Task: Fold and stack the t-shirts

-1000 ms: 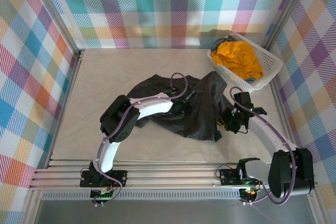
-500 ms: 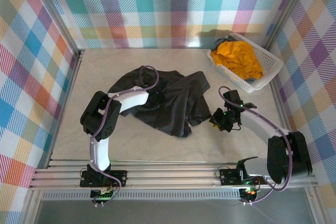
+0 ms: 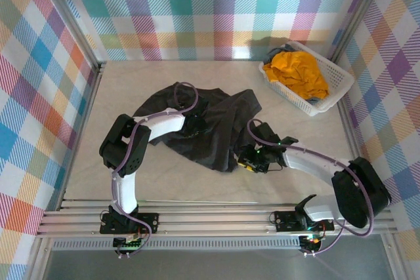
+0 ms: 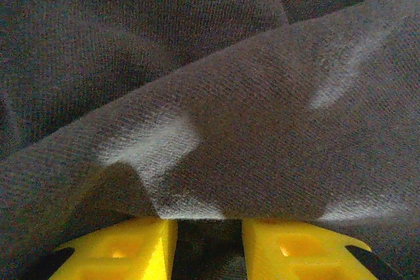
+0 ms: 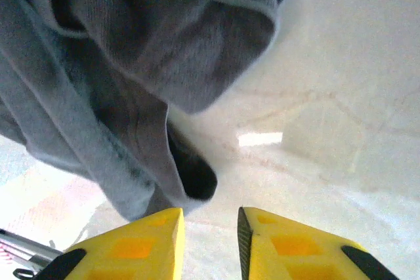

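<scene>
A dark charcoal grey t-shirt lies crumpled in the middle of the table. My left gripper sits on its middle, part open around a fold of it. In the left wrist view the grey cloth drapes over the yellow fingers, and dark cloth lies in the gap of the left gripper. My right gripper is at the shirt's lower right corner. It stands open over bare table, the shirt's hem just beside its left finger. A mustard orange t-shirt lies bunched in the basket.
The white lattice basket stands at the back right corner with some darker cloth under the orange shirt. Plaid walls close in the table on three sides. Bare tabletop stretches to the right of the grey shirt.
The left arm dragged the grey shirt leftwards, then held still. The right gripper moved left to the shirt's lower right corner and its jaws widened.
</scene>
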Available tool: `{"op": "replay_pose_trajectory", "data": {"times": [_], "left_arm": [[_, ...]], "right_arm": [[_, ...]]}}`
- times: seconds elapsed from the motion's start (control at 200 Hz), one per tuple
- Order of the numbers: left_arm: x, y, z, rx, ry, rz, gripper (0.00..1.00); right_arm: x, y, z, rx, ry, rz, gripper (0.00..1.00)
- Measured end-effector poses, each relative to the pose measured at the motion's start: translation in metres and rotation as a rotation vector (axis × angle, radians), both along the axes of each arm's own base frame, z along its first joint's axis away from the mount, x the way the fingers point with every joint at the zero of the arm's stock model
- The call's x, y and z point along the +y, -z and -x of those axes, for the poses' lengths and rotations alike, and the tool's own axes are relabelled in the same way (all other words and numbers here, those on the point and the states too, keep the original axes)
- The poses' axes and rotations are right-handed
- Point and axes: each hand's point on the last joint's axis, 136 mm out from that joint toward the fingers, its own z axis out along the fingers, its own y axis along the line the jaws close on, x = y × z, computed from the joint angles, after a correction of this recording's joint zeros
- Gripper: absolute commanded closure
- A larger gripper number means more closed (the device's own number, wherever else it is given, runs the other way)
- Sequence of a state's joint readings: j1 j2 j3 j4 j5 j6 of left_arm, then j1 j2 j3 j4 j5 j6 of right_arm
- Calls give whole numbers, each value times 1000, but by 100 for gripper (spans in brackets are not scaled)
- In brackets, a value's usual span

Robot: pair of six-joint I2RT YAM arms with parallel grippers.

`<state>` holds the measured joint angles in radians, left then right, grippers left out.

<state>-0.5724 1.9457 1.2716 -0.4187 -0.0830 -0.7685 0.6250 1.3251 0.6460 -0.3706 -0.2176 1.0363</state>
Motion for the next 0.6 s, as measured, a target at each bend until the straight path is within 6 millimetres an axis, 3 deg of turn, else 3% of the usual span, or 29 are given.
{"op": "replay_pose_trajectory", "data": {"times": [0.165, 0.455, 0.6], "left_arm": [[0, 0, 0, 0, 2, -1, 67], [0, 0, 0, 0, 2, 0, 67], [0, 0, 0, 0, 2, 0, 67]], "right_arm": [[12, 4, 0, 23, 25, -20, 79], [22, 13, 11, 76, 58, -10, 76], [22, 26, 12, 117, 81, 13, 76]]}}
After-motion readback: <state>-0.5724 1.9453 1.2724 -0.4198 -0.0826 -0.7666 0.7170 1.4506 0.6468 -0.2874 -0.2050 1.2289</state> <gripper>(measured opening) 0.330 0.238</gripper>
